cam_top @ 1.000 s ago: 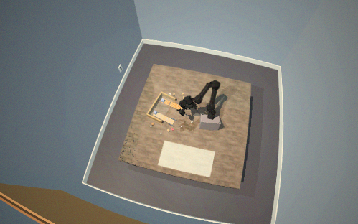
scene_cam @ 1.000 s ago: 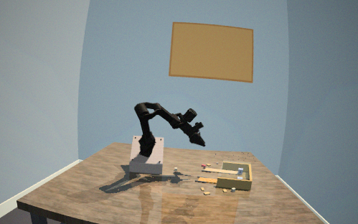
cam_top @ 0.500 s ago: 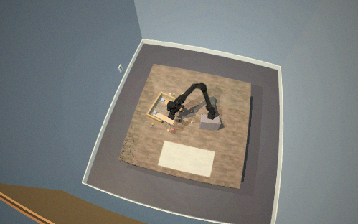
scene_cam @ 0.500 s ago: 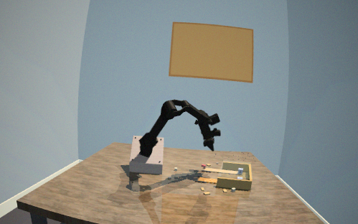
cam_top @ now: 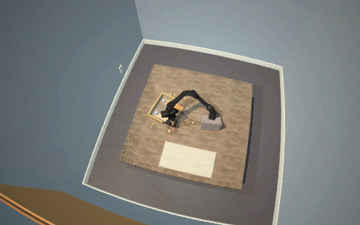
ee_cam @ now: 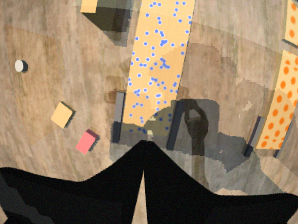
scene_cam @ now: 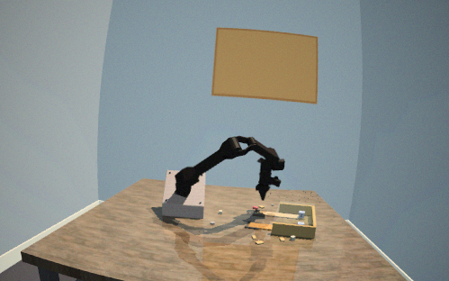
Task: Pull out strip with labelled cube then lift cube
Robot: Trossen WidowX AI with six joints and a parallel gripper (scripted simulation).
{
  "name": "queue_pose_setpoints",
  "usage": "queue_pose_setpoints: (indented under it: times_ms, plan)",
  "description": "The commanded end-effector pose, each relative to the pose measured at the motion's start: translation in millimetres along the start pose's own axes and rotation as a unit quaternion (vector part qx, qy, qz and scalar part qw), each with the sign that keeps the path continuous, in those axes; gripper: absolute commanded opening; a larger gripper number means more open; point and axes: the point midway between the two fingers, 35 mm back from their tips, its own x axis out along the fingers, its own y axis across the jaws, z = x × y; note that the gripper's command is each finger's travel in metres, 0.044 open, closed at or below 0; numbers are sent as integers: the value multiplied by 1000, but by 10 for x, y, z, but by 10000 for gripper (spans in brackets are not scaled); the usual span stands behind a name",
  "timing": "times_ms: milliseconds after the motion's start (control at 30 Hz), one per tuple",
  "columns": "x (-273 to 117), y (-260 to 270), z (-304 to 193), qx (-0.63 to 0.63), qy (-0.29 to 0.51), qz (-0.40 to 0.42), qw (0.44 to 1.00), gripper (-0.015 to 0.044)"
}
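Note:
My gripper (scene_cam: 263,198) (ee_cam: 145,146) is shut and empty, pointing down above the near end of the blue-dotted strip (scene_cam: 281,214) (ee_cam: 161,42). That strip runs between two dark rails and shows no break in the part seen in the wrist view. The orange-dotted strip (cam_top: 179,107) (scene_cam: 259,226) (ee_cam: 278,116) lies to the right in the wrist view, with a gap across it near the frame's top. One pale cube (cam_top: 156,113) (scene_cam: 301,214) is at the blue-dotted strip's far end; another cube (cam_top: 164,101) (scene_cam: 300,223) is on the orange-dotted strip's side. Their labels are unreadable.
A low-walled tray (cam_top: 155,104) (scene_cam: 293,231) surrounds the strips' far ends. A red block (scene_cam: 255,207) (ee_cam: 87,141), a yellow block (ee_cam: 62,115) and a white cylinder (ee_cam: 20,66) lie left of the rails in the wrist view. A cream rectangle (cam_top: 187,159) of reflected light lies on the table.

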Motion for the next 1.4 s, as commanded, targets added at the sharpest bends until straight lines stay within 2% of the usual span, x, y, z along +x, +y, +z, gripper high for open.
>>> queue_pose_setpoints:
  times_ms: [0,1367]
  plan:
    - [3,5,23,9,5,1,1000,0]
    - [671,-21,46,9,4,0,1000,0]
